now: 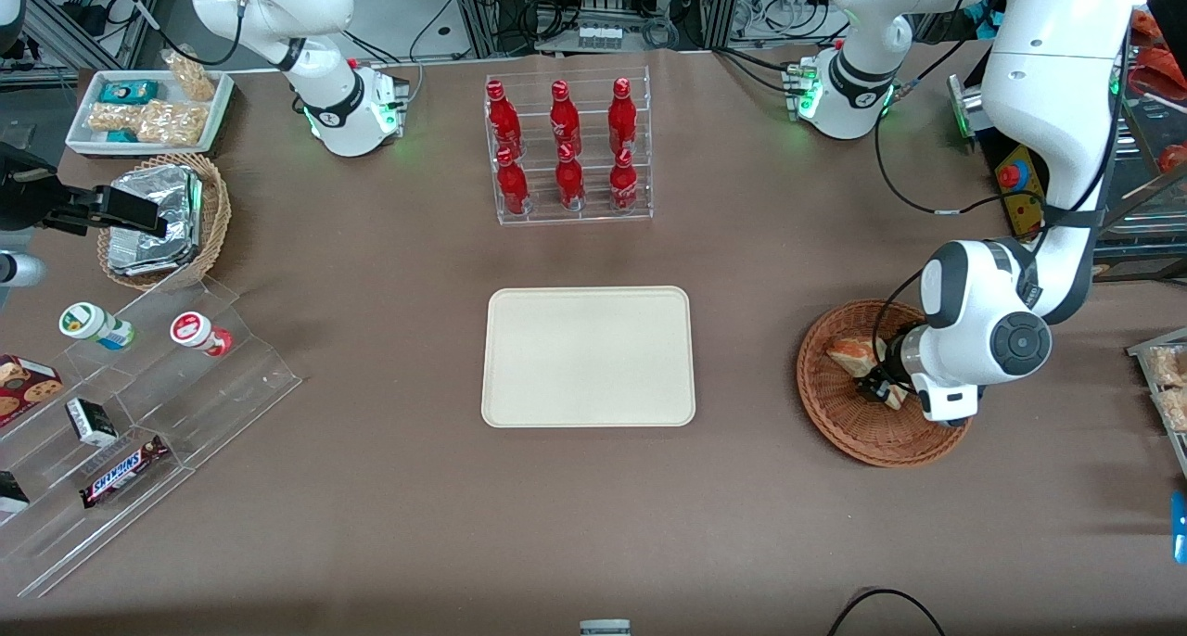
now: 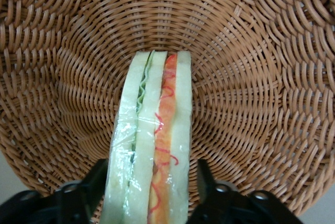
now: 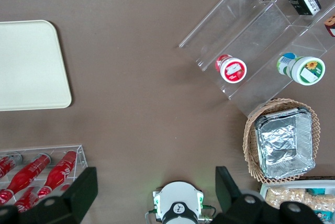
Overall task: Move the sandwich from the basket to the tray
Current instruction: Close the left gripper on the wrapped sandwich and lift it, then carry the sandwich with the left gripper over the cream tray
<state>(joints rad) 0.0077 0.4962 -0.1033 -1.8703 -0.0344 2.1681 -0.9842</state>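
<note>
The sandwich, a wedge of white bread with green and red-orange layers in clear wrap, lies in the reddish-brown wicker basket toward the working arm's end of the table. My left gripper is down in the basket. In the left wrist view the sandwich stands on edge on the basket's weave, between the black fingers of the gripper. The jaws are open, with a strip of wicker showing between one finger and the bread. The cream tray lies bare mid-table and also shows in the right wrist view.
A clear rack of red bottles stands farther from the front camera than the tray. Toward the parked arm's end are a tan basket with foil packets, a white tray of snack bags and a stepped acrylic shelf with snacks.
</note>
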